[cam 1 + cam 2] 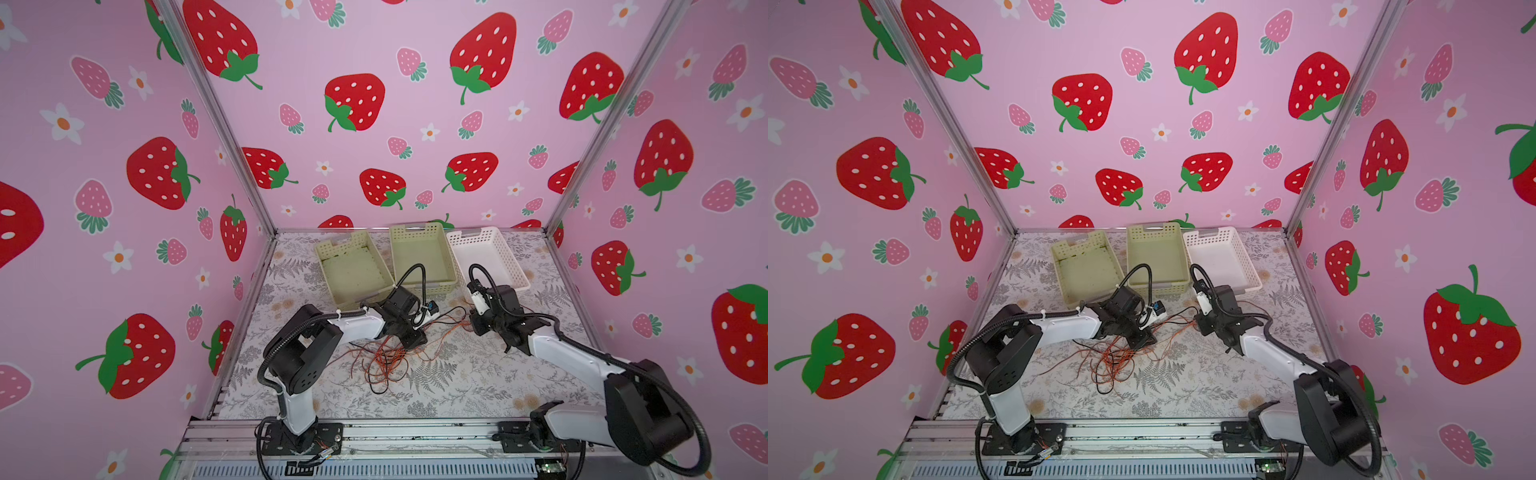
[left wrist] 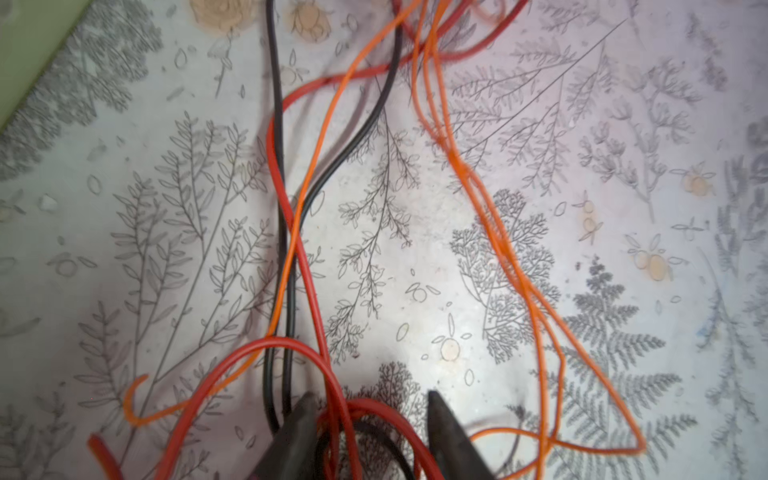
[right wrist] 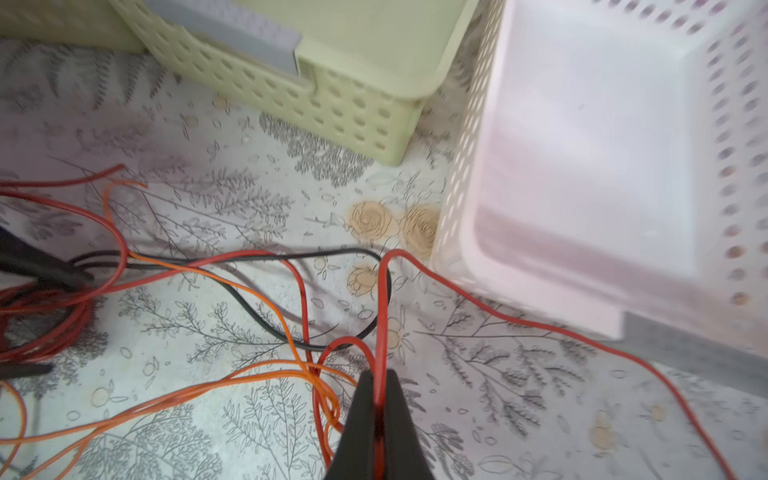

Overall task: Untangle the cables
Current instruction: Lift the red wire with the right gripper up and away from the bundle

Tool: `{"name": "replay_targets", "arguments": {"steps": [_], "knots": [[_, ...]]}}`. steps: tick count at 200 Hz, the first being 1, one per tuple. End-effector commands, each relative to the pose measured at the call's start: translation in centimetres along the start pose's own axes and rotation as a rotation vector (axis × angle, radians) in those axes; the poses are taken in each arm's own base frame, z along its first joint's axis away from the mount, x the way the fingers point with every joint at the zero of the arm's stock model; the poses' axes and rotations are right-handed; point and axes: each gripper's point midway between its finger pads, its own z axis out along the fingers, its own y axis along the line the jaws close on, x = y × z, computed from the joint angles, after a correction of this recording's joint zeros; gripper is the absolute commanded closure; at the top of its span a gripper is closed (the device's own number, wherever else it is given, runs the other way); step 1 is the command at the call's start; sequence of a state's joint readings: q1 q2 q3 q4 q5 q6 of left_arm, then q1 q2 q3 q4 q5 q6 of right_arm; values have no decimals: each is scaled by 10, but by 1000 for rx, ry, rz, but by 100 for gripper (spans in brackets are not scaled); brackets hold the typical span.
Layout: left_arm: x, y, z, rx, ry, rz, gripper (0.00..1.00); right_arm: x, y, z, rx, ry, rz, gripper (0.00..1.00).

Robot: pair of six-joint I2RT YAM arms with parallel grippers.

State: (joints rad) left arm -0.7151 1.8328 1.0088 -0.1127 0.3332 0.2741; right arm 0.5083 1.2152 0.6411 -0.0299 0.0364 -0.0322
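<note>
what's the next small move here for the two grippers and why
Probably close the left gripper on the red and black strands it straddles: its jaws stand apart around them at the tangle. The right gripper is shut on a red cable, so with the pile anchored, a pull on that cable looks likelier to slide it free than drag everything along.

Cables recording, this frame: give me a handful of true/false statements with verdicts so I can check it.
1. The right tool is shut on a red cable. True.
2. The left tool is shut tight. False: its jaws stand apart, cables between them.
3. The white basket holds cables. False: nothing lies in it.
4. The tangle lies on the table. True.
</note>
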Motion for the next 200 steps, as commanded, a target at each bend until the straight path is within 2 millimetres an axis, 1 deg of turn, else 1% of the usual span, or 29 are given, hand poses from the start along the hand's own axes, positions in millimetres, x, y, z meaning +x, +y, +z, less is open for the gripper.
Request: {"name": "replay_targets", "arguments": {"steps": [1, 11, 35, 51, 53, 57, 66, 68, 73, 92, 106, 120, 137, 152, 176, 179, 181, 183, 197, 200], "knots": [[14, 9, 0, -33, 66, -8, 78, -56, -28, -43, 129, -169, -39, 100], [19, 10, 0, -37, 76, -10, 84, -69, -39, -60, 178, -214, -47, 100], [26, 9, -2, -45, 92, -15, 92, -91, -62, -94, 278, -285, -68, 100], [29, 10, -5, -57, 104, -19, 93, -107, -75, -116, 334, -337, -73, 100], [30, 10, -5, -60, 106, -19, 97, -109, -77, -119, 339, -344, -74, 100], [31, 10, -6, -62, 109, -21, 98, -112, -79, -122, 348, -353, -77, 100], [33, 11, -7, -70, 117, -25, 99, -119, -83, -128, 364, -371, -85, 100], [34, 11, -7, -71, 119, -25, 99, -124, -85, -138, 375, -398, -83, 100], [34, 11, -9, -76, 116, -31, 100, -129, -87, -146, 386, -418, -88, 100], [35, 12, -10, -83, 117, -48, 100, -142, -96, -160, 430, -440, -114, 100], [37, 12, -9, -86, 122, -56, 100, -153, -105, -176, 479, -468, -128, 100], [38, 14, -7, -93, 131, -69, 100, -170, -113, -199, 524, -525, -137, 100], [40, 16, -6, -98, 144, -78, 100, -192, -115, -223, 548, -595, -157, 100], [39, 16, -6, -98, 141, -77, 100, -206, -116, -235, 560, -622, -185, 100], [35, 15, -10, -103, 123, -70, 99, -219, -119, -249, 588, -644, -219, 100], [35, 16, -10, -105, 123, -71, 99, -220, -119, -250, 589, -649, -223, 100], [35, 16, -11, -108, 124, -71, 98, -221, -119, -242, 583, -633, -228, 100], [35, 17, -11, -110, 122, -72, 98, -222, -119, -240, 582, -631, -231, 100], [36, 16, -11, -112, 127, -72, 95, -232, -121, -247, 595, -657, -242, 100], [37, 16, -11, -113, 129, -72, 90, -234, -121, -248, 596, -662, -245, 100]]}}
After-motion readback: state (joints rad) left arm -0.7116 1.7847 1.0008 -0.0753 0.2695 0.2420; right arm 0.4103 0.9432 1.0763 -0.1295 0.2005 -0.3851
